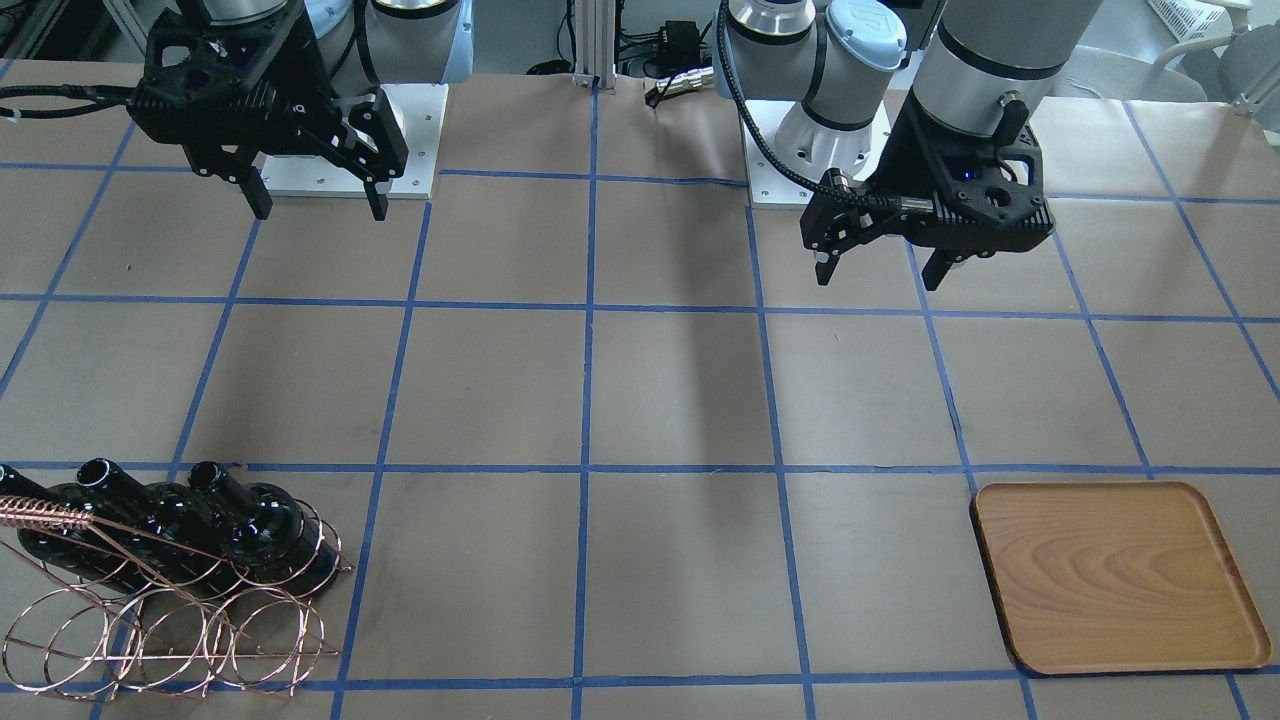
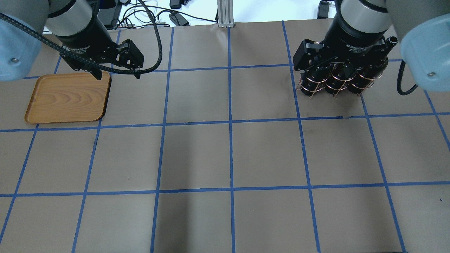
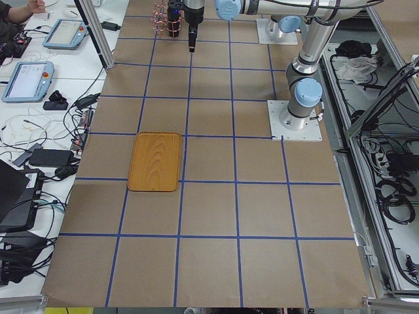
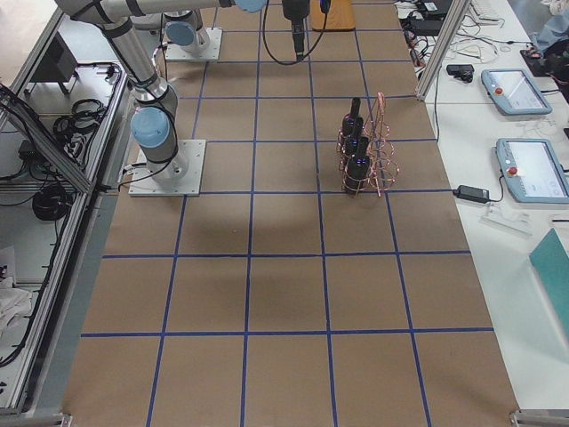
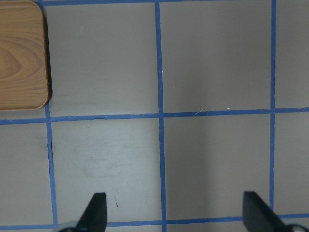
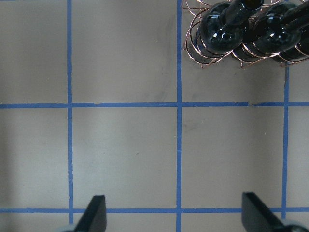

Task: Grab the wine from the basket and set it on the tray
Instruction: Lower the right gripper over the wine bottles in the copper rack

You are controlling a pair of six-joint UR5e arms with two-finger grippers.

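The wine (image 1: 262,522), three black bottles in a row, stands upright in the basket (image 1: 165,625) at the lower left of the front-facing view. The tray (image 1: 1115,580) lies at lower right, well apart. The right gripper (image 1: 320,205) hangs at upper left over the table (image 1: 660,400), jaws apart. The left gripper (image 1: 878,272) at upper right is likewise spread.
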